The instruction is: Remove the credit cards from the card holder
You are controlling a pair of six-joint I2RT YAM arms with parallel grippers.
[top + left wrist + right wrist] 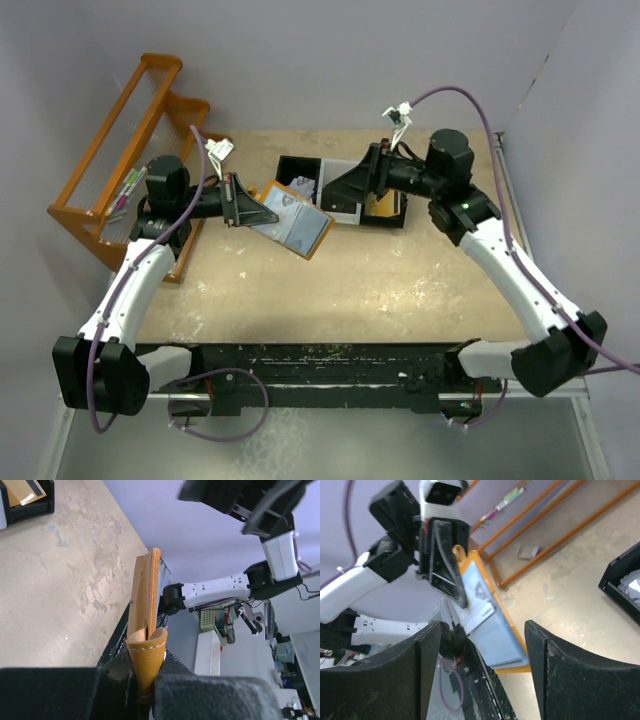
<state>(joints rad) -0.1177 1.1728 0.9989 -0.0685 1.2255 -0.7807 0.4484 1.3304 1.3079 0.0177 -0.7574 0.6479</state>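
ok, left gripper (252, 208) is clamped hard on the card holder (292, 222), jaws closed right down on the tan leather at the snap-tab end. holder's up off the table (330, 290), hanging open in mid-air w/ its pale blue-grey inside facing up, just left of the black tray (300, 160). on the left wrist cam it's edge-on: the orange card holder (146, 630) sticks straight out from btwn the fingers (210, 700), tab curled over at the grip.

right gripper (328, 188) is let go, jaws spread wide w/ nothing btwn them. it hovers over the tray, tips aimed at the holder, near it but apart. its own cam shows both fingers (570, 680) well apart and the open card holder (492, 625) past them, printed panel on the inner face, left gripper (455, 580) on its upper end.

one gold-ish card (384, 205) lies in the tray's right-end compartment. the same card (22, 492), dark stripe across it, shows in the corner of the left wrist view. white scraps (300, 185) sit in the left-end compartment. orange rack (110, 160) stands at far left. can't tell if any cards sit in the holder's pockets.
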